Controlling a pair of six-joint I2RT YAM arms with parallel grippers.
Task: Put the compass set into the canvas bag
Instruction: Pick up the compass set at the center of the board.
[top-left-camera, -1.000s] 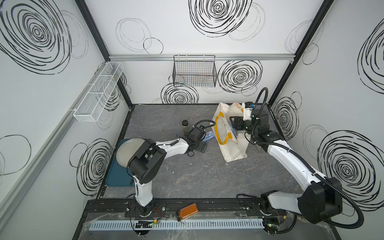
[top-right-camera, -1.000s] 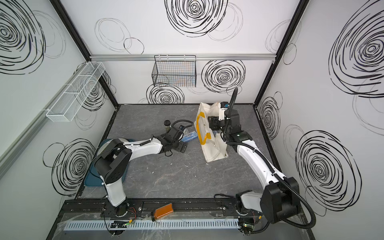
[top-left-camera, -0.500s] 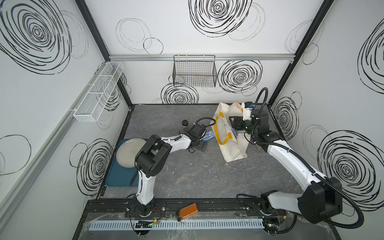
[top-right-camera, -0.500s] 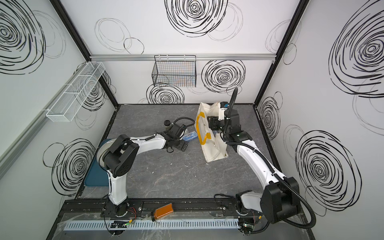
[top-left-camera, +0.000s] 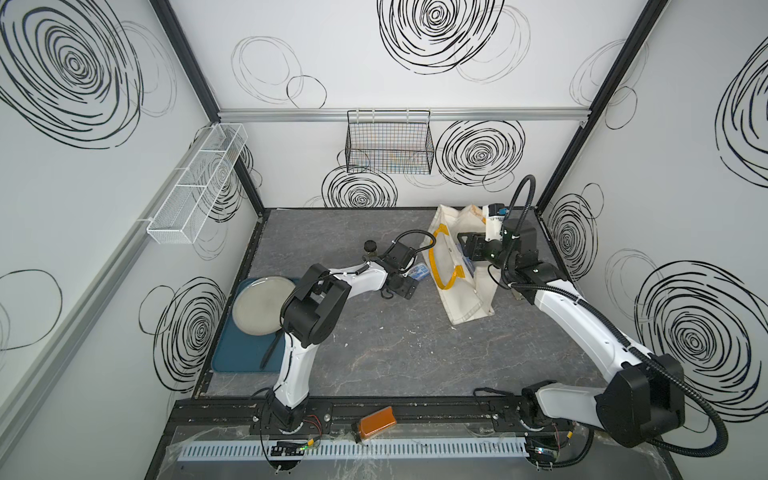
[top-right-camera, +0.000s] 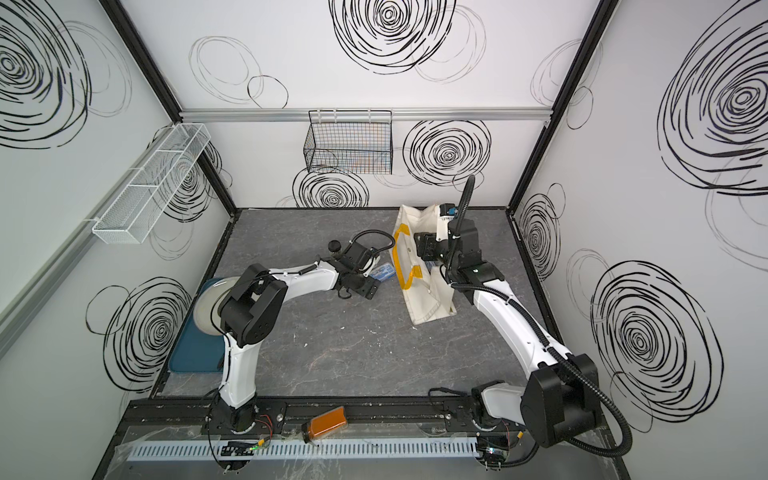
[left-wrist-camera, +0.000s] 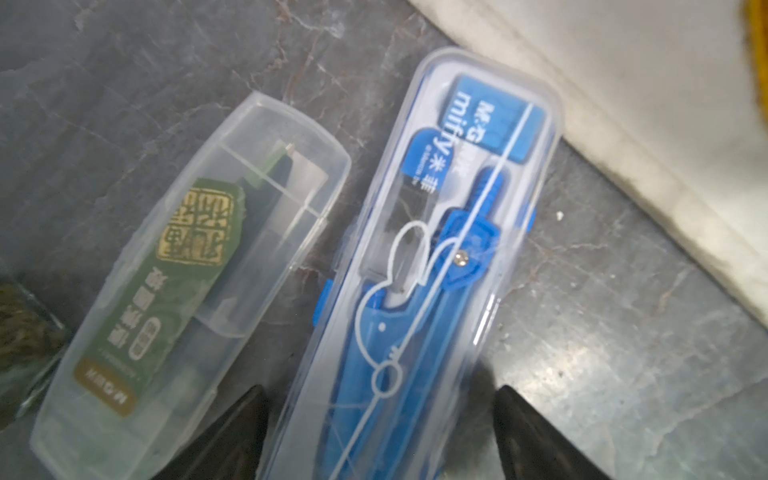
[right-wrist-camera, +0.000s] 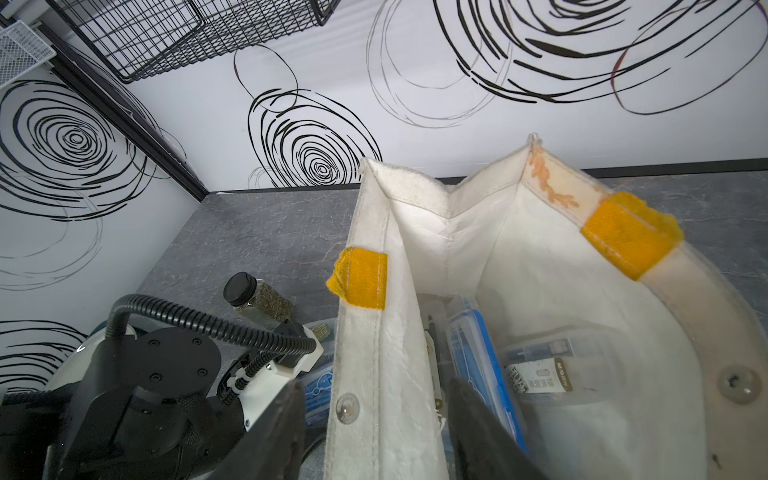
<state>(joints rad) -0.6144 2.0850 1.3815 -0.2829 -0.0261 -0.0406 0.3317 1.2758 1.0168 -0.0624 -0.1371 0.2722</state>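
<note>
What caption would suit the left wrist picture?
Left gripper straddling the blue compass set, beside a green-labelled clear case and the canvas bag.

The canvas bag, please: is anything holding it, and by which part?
Nothing is: the right end effector only straddles the canvas bag at its wall's rim, beside the snap button.

One canvas bag (top-left-camera: 465, 291) lies at the desk's 2 o'clock. Two clear plastic cases lie outside it: one blue compass set (left-wrist-camera: 432, 266), one green-labelled case (left-wrist-camera: 187, 286). At least three more cases (right-wrist-camera: 482, 353) sit inside. Two wall baskets (top-left-camera: 388, 141), one plate (top-left-camera: 259, 305), one tray (top-left-camera: 237, 353), one spice jar (right-wrist-camera: 257, 301).
</note>
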